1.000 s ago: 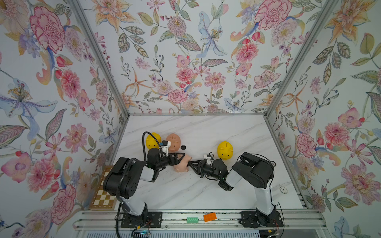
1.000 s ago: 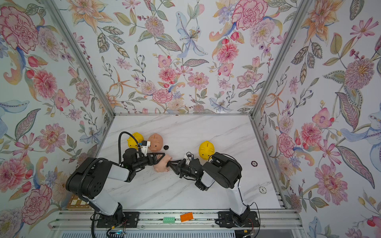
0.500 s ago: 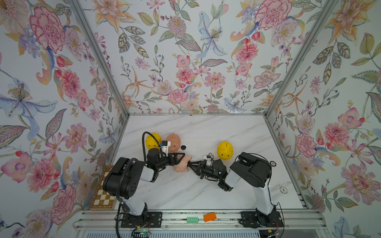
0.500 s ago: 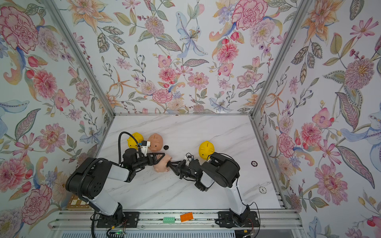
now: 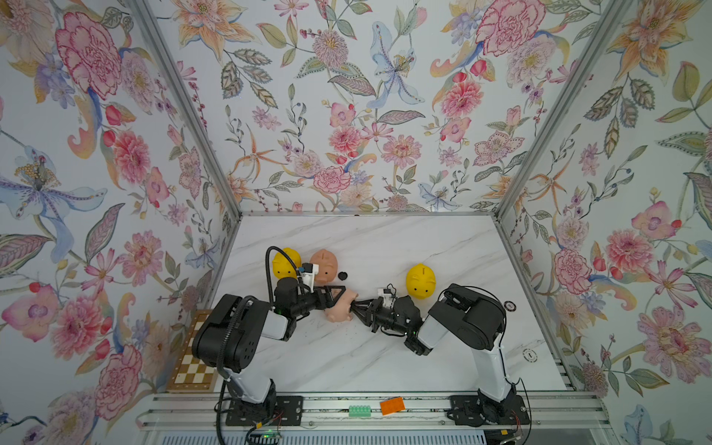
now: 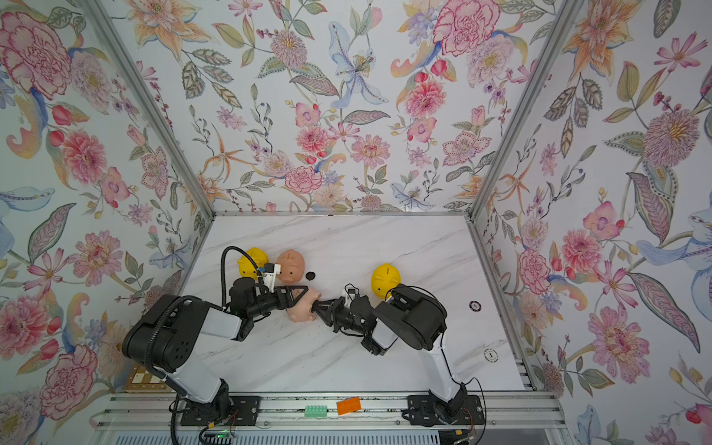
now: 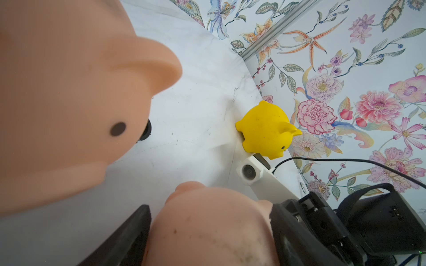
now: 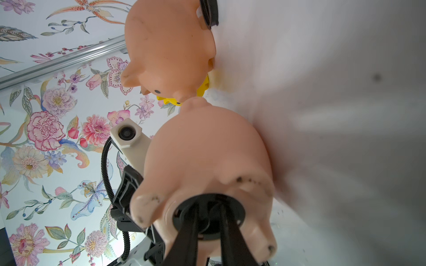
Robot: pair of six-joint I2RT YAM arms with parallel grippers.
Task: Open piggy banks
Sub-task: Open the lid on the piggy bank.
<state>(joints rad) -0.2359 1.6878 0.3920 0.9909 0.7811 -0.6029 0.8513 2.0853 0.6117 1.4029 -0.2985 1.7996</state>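
Note:
A peach-pink piggy bank [image 5: 339,308] [image 6: 300,310] hangs on its side just above the table's middle. My left gripper [image 5: 334,299] [image 7: 212,230] is shut on its body, one finger [image 7: 129,237] on each flank. My right gripper [image 5: 355,306] [image 8: 208,214] meets it from the other side, its fingertips pinched on the black plug [image 8: 184,210] in the pig's belly. A second pink piggy bank [image 5: 325,266] [image 8: 170,46] and a yellow one [image 5: 285,264] stand behind the left arm. Another yellow piggy bank [image 5: 420,280] [image 7: 265,129] stands behind the right arm.
A loose black plug [image 5: 342,275] [image 6: 310,275] lies beside the standing pink pig. Two small round discs [image 5: 509,306] [image 5: 530,355] lie near the right wall. A checkerboard [image 5: 194,360] sits just inside the left wall. Orange [image 5: 392,405] and green [image 5: 360,410] bricks rest on the front rail.

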